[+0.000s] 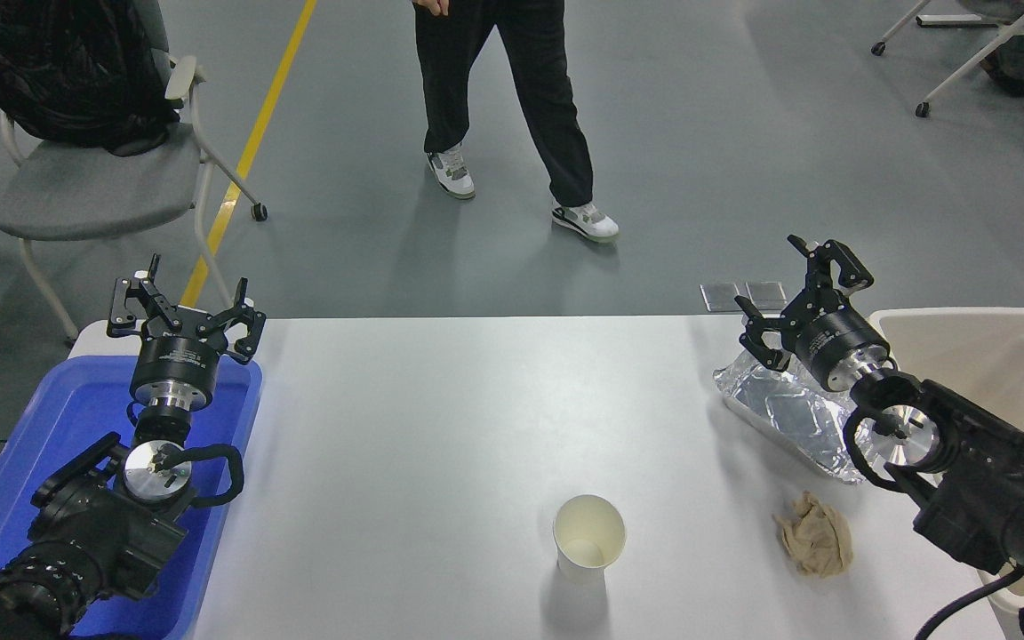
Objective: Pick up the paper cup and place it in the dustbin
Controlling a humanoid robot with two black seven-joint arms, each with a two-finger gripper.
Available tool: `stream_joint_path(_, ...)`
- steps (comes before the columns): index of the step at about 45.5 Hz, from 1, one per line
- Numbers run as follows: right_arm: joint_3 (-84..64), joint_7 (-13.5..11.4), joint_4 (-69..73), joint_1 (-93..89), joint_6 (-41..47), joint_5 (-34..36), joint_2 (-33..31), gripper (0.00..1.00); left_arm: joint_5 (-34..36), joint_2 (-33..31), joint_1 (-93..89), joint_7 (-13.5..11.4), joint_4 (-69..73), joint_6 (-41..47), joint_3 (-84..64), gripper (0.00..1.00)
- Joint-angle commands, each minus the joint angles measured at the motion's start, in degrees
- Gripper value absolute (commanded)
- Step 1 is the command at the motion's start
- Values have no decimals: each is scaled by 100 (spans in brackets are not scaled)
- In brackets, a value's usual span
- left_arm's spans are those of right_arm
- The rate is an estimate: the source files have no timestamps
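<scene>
Paper cup (589, 539): white, tapered, rolled rim, cream interior; upright on white table (441, 418), near edge. Right gripper (801, 293): fingers spread, empty, raised well apart beyond it, over crinkled foil tray (788, 411). Dustbin (1001, 356): beige plastic, far right. Left gripper (183, 307): open, over blue tray (50, 444).

Bare table (441, 418) around paper cup (589, 537) — unobstructed

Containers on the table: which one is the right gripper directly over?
The crinkled silver foil tray. The right gripper, open, sits above its far end; the beige dustbin is off to its right, the blue tray under the left arm.
</scene>
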Motion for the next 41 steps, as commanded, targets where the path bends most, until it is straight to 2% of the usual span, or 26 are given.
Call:
stream_joint_path(1,-8,0,-2,-6,0,0,0,100,1,0,0,0,8,1,-6,99)
stream_joint_path(41,-237,-35,332,161,9,-211,-70,100,1,9,-8,0,-1,1,12,99)
